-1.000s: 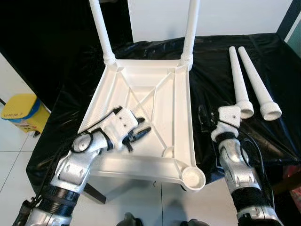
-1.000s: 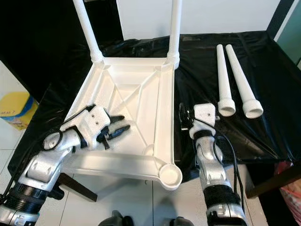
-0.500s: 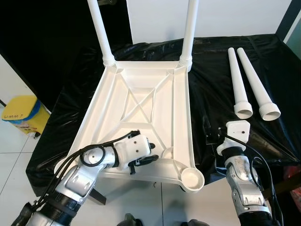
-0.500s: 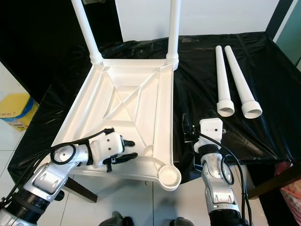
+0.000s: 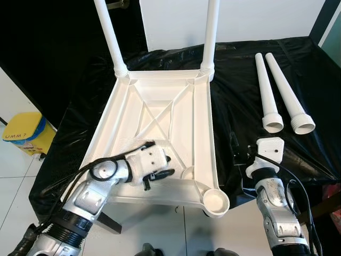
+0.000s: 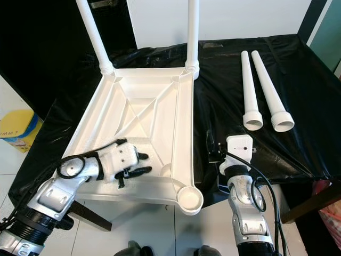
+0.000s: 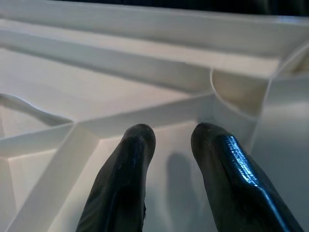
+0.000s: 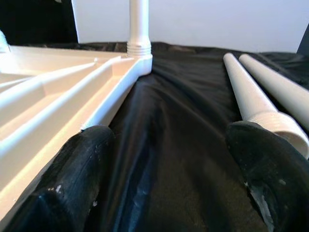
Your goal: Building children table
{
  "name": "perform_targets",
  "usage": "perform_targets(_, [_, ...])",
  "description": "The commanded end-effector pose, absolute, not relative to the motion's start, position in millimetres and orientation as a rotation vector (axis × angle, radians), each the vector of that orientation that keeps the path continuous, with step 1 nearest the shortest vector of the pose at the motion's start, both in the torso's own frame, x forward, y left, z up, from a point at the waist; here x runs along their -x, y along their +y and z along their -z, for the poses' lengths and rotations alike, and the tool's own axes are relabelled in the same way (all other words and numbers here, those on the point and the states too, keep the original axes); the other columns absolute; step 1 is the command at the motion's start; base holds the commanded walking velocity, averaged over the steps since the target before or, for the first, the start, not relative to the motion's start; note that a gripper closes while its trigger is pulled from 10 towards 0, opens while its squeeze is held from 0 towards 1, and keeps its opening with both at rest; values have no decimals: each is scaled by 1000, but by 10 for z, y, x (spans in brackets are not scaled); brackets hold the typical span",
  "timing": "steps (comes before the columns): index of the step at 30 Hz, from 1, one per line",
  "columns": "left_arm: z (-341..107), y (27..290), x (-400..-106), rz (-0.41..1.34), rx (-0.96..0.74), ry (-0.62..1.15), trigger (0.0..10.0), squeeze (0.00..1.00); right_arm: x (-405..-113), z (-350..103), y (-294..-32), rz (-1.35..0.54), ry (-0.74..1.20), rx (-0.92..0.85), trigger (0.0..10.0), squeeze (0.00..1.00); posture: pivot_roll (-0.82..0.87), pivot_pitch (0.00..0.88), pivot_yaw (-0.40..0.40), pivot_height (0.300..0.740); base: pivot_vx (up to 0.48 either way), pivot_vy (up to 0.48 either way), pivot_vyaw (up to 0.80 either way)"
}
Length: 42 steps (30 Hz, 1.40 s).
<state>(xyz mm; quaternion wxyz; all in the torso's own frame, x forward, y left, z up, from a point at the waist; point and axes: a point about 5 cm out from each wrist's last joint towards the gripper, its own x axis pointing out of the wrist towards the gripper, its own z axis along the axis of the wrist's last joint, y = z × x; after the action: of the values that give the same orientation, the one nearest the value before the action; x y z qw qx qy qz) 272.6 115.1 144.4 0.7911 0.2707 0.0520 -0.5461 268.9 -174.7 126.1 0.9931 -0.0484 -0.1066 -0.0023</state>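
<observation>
1. Two legs [image 5: 109,32] already stand upright in the far corner sockets of the white children's table top [image 5: 160,122], which lies upside down on the black cloth [image 5: 240,90] and overhangs the cloth's near edge.
2. Two loose legs [image 5: 279,90] lie side by side on the cloth to the right of the table top, well apart from it, wide ends toward the robot.
3. Both near corner sockets [image 5: 215,200] are bare; the near right one juts past the cloth's edge.
4. The left gripper [image 5: 158,174] sits inside the table top's ribbed underside near its near edge, close to the small round boss by the right rim.
5. In the left wrist view its fingers [image 7: 126,181] are only a narrow gap apart, tips over the white surface beside a rib, with nothing between them.
6. The right gripper [image 8: 169,169] hovers low over the cloth between the table top's right rim and the loose legs.
7. Its fingers [image 8: 67,179] are spread wide, holding nothing; one is just beside the rim, the other near the closest loose leg's wide end.
8. A yellow bin [image 5: 24,130] stands on the floor to the left.
</observation>
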Motion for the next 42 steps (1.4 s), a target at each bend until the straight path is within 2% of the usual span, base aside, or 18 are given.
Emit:
perform_targets(1, [-1447,1178,-2700,1181,-559,119,10000,0,-2675,-1256,-1712,-5,-206,92,10000,0,-53,99,79,740,0,0,0])
perform_targets(11, [-1287,1157,-2480,1339,-554,217,10000,0,-2673,-1230,-1719,-7,-186,94,10000,0,-53,96,77,740,0,0,0])
perform_targets(29, [-1413,1117,-2381,1382,-484,183,10000,0,-2703,-1232,-1689,-21,-180,96,10000,0,-49,85,65,740,0,0,0])
perform_targets(42, [-1214,1128,-2267,1414,-598,285,10000,0,-2742,-1257,-1703,-31,-186,106,10000,0,-56,77,64,740,0,0,0])
